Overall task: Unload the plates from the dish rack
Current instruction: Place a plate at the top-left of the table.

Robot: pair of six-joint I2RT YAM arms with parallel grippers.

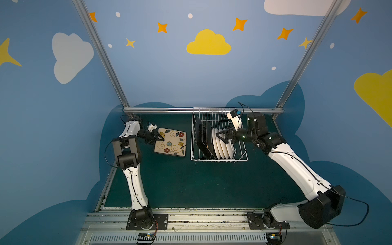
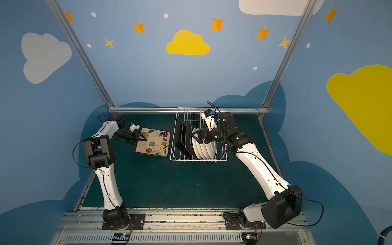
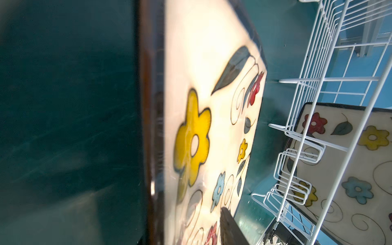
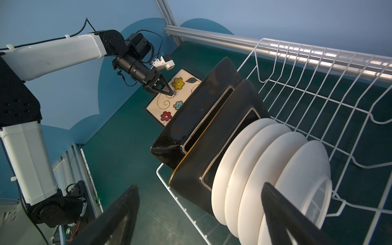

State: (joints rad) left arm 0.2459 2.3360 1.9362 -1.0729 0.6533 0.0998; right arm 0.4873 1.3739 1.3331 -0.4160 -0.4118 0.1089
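One flowered plate point(image 1: 171, 143) is already out, lying face up and flat on the tabletop point(image 1: 191, 184) toward its far left corner, just beside the dish rack point(image 1: 220, 160), which stands against the far edge, right of centre. The left pincer point(image 1: 160, 139) sits at that plate's left rim, one jaw over the face. Whether it grips or has let go I cannot tell, so this looks like the set-down step. The right pincer point(image 1: 219, 135) hangs over the racked plates with its jaws spread wide and nothing between them. Next, I judge, the left arm must clear the plate without dragging it. The right one must then lower over a single rim, which is awkward because the plates stand packed close. By count, the rack holds four round plates point(image 4: 265, 169), white backs showing. It also holds at least two black-backed square plates point(image 4: 203, 110), and another may hide behind them. That makes one plate unloaded.
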